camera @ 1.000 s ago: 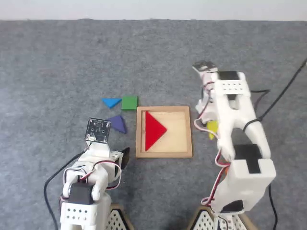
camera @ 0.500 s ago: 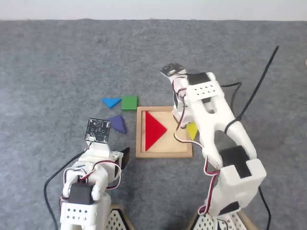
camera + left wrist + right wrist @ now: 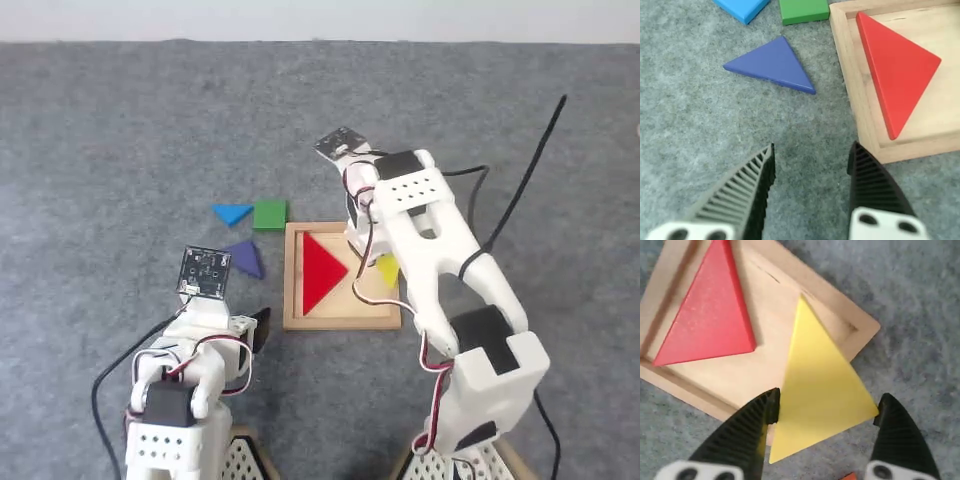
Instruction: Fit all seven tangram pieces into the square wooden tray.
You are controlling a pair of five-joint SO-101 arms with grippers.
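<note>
One tray (image 3: 342,321): mid-tabletop (image 3: 120,120); right half of its floor bare.
Red triangle (image 3: 318,270): lying in tray, long edge along left wall.
Yellow triangle (image 3: 815,375): gripped in right claw (image 3: 827,400), raised over tray's right side, overlapping the rim in the wrist view.
Left claw (image 3: 813,150): open, empty, near-left of tray.
Loose pieces: purple triangle (image 3: 246,258), green square (image 3: 269,214), blue triangle (image 3: 232,213), left of tray.
Next move (judgement): bare floor lies just left of held piece; shift left, square up, lower.

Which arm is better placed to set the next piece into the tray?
Right. The right gripper holds the yellow triangle over the tray, beside the red triangle. The left gripper hangs open over the mat, holding nothing.
</note>
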